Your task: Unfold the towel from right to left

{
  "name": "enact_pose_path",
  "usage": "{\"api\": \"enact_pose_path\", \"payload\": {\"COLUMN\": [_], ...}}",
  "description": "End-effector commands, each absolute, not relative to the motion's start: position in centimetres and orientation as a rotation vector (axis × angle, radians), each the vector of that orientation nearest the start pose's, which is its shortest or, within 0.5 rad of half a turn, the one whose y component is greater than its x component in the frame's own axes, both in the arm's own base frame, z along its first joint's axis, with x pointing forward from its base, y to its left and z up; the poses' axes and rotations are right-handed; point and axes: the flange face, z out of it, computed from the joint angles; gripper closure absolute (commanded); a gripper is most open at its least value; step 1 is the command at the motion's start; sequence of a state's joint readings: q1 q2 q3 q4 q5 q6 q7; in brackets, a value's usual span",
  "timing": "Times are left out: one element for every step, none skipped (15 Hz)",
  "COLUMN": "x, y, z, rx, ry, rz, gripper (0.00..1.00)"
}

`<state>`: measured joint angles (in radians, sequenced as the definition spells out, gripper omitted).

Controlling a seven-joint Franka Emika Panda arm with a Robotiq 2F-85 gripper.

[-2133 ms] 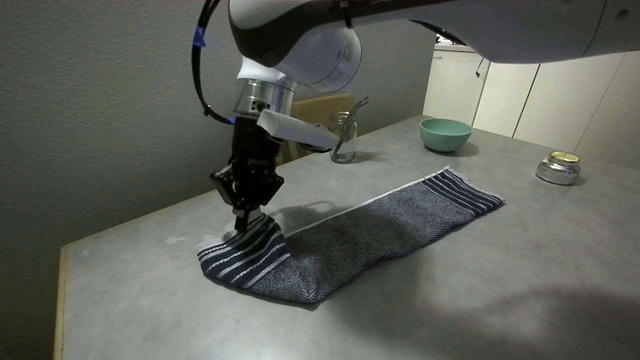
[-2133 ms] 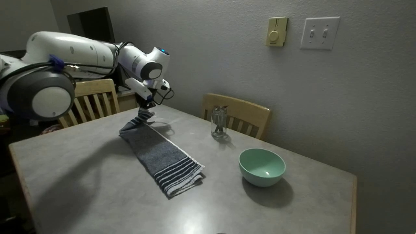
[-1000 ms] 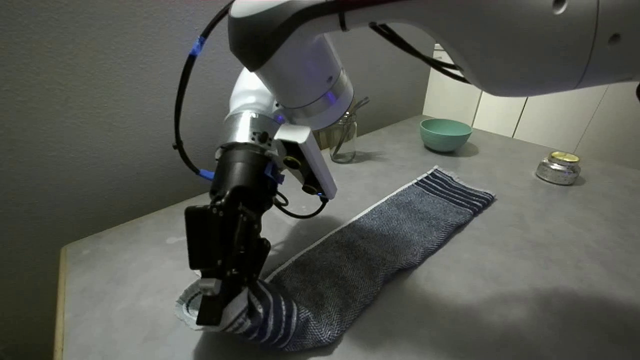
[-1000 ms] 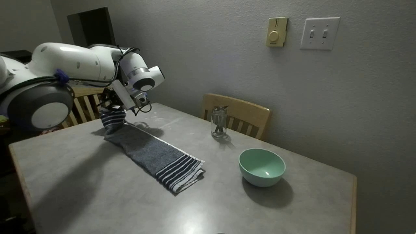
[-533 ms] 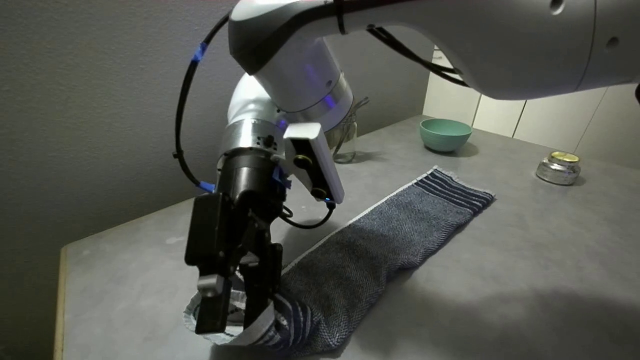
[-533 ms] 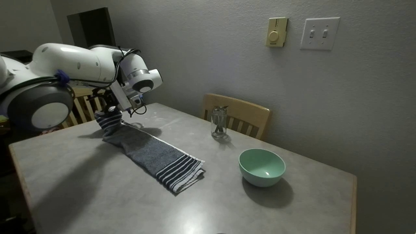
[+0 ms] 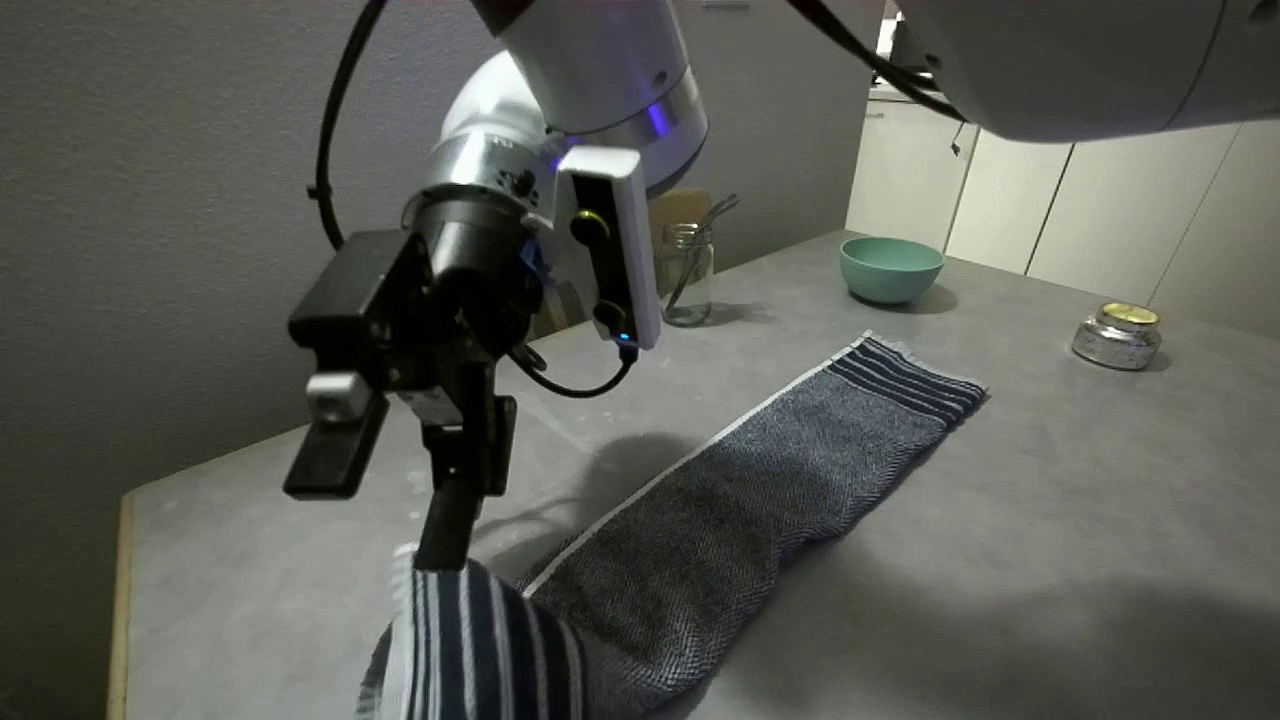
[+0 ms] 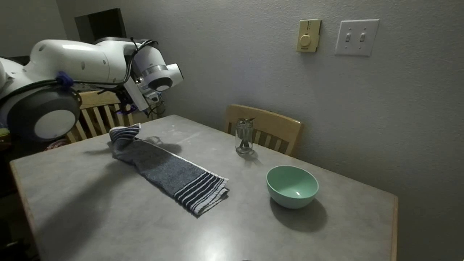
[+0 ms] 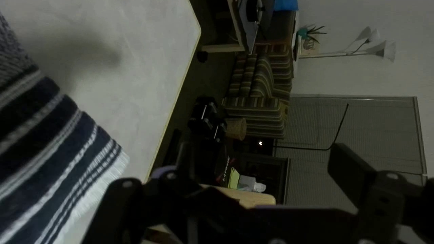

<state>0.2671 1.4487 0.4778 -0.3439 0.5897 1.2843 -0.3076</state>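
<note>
Long and blue-grey, the towel point(image 7: 740, 490) lies stretched across the table in both exterior views, with white stripes at its two short ends. Its far striped end is flat. The end nearer my gripper point(image 7: 384, 520) is bunched and stands up off the table as a bent flap, seen also on the towel point(image 8: 125, 136) in an exterior view. My gripper is open just above that flap, its jaws wide apart with no cloth between them. In the wrist view the towel point(image 9: 44, 159) fills the lower left, its fringed edge beside the open gripper point(image 9: 264, 154).
A teal bowl point(image 8: 292, 186) and a glass jar point(image 8: 244, 136) holding utensils stand along the wall side. A silver candle jar point(image 7: 1117, 338) sits farther off. Wooden chairs point(image 8: 264, 119) border the table, whose edge point(image 9: 178, 91) shows in the wrist view.
My gripper carried the striped end toward the table's near side, then opened and let it go. It has since risen off the towel, leaving the released end standing up.
</note>
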Motion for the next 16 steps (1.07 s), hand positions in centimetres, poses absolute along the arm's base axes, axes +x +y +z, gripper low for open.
{"api": "enact_pose_path", "payload": {"x": [66.9,67.0,67.1,67.3,67.6,67.8,68.2,68.5,68.8,69.1,69.3,69.6,69.8,69.9,70.0,69.9], "y": [37.2,37.2,37.1,36.9,36.5,36.0,35.3,34.6,34.0,33.5,33.1,32.7,32.3,32.1,31.9,31.8], "z": [26.4,27.1,27.6,27.9,28.1,27.9,27.7,27.5,27.7,27.9,28.2,28.6,29.1,29.6,30.4,31.2], "rx": [-1.89,-1.892,-1.892,-1.898,-1.922,-1.961,-2.038,-2.097,-2.154,-2.21,-2.261,-2.313,-2.365,-2.415,-2.467,-2.508], "ry": [-0.855,-0.867,-0.874,-0.879,-0.875,-0.876,-0.881,-0.878,-0.884,-0.886,-0.885,-0.881,-0.874,-0.86,-0.841,-0.821], "rz": [0.476,0.462,0.452,0.439,0.433,0.436,0.441,0.447,0.449,0.443,0.436,0.431,0.425,0.429,0.428,0.432], "gripper": [0.0,0.0,0.0,0.0,0.0,0.0,0.0,0.0,0.0,0.0,0.0,0.0,0.0,0.0,0.0,0.0]}}
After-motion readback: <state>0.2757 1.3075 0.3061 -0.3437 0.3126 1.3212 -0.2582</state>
